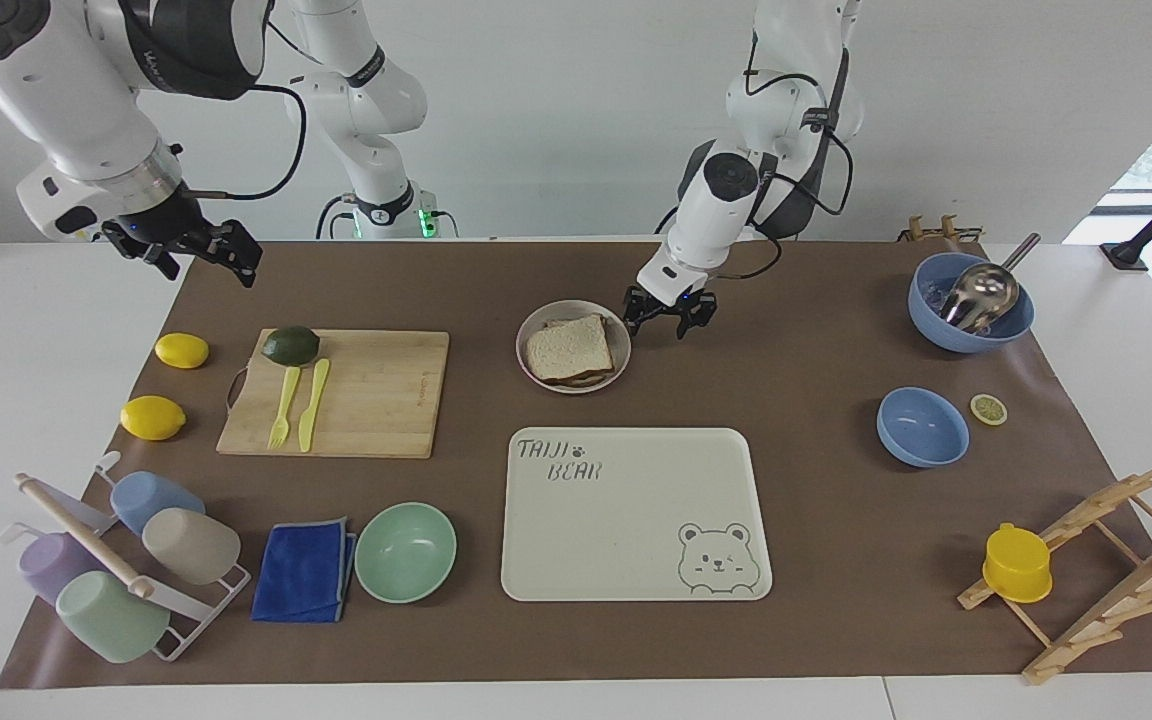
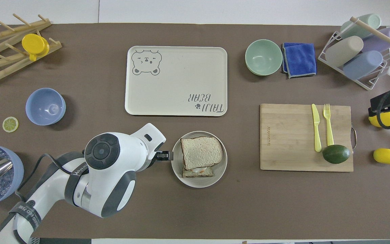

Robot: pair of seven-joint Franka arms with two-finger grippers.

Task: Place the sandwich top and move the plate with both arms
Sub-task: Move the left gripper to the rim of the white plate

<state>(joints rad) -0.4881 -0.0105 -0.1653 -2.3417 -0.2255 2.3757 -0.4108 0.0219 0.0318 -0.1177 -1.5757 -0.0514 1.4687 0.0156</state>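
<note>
At the plate (image 1: 573, 346) edge, left gripper (image 1: 658, 316) open, holding nothing (bread (image 1: 568, 348) already on). Right gripper (image 1: 198, 249) waits, open. Grip rim squarely, lift level w/ both.

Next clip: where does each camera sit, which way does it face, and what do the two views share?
Facing view: high across the table, looking at the robots; both arms and bases show, left gripper beside the plate, right gripper waiting near the lemons' end.
Overhead view: above the robots' end, looking forward and down; left arm shows, right gripper at the edge.
Shared: plate, sandwich top, tray, board.
</note>
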